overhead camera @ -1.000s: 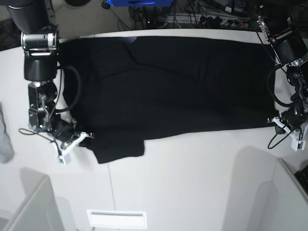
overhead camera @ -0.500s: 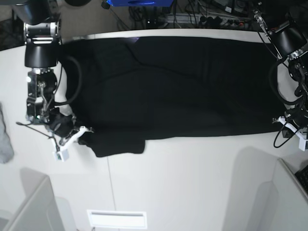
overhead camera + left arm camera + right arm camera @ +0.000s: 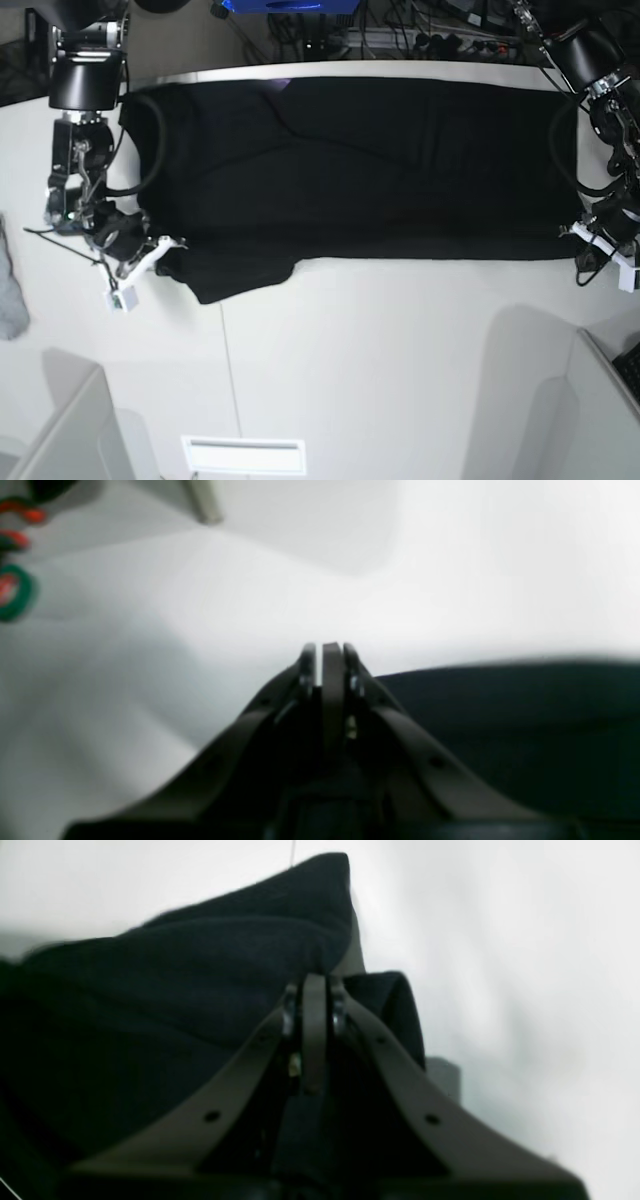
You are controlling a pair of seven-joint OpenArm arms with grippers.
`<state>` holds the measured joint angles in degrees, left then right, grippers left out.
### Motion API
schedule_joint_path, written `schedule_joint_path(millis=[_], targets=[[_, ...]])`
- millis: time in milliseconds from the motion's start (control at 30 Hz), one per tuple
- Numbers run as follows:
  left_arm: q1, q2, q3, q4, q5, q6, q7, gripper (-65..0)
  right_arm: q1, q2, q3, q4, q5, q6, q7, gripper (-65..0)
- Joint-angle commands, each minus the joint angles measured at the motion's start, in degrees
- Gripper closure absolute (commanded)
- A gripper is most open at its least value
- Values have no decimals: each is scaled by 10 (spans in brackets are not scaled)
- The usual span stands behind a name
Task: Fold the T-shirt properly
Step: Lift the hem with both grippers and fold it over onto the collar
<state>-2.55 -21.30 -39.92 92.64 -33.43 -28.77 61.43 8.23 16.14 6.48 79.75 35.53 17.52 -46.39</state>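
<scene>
I see the T-shirt point(image 3: 360, 170) stretched wide over the far half of the white surface point(image 3: 400, 370), its near edge lifted off it, black side up with no print showing. One sleeve point(image 3: 245, 278) sticks out from its near edge toward the left of the base view.

My right gripper point(image 3: 160, 262) sits at that near-left corner of the T-shirt, beside the sleeve. In the right wrist view the jaws are pressed together and black fabric bunches up right around the tips point(image 3: 315, 985), so I read it as clenched on the T-shirt.

My left gripper point(image 3: 585, 240) is at the opposite near corner, on the base view's right. In the left wrist view its jaws are pressed together too, tips point(image 3: 327, 652) over the pale surface, with the T-shirt's edge point(image 3: 500, 705) running just beside them. I cannot tell from here whether any fabric is pinched between them.

A small grey cloth point(image 3: 10, 290) lies at the far left edge of the surface, well apart from the T-shirt.
</scene>
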Motion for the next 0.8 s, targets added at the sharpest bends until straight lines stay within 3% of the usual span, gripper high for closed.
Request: schedule_joint_path(millis=[0,67,333,533,767], targets=[[-7,-16,-20,10,-12,2,10,0,10,7,4,18,10,2,6,0],[-3,-16,-37,13,-36,2,33,0,6,7,9,30,11,2,-7,0],[36,-17,-42,64,-42,2,36,0,-14,-22,87,96,9,2,-89,0],[80,-20,-43,82,-40,1,36,0,-39,-30,89,130,10,2,-95,0],[114,-50,-44,84,-43,0,36,0,-73,-41,114,173,11,2,-109,0]])
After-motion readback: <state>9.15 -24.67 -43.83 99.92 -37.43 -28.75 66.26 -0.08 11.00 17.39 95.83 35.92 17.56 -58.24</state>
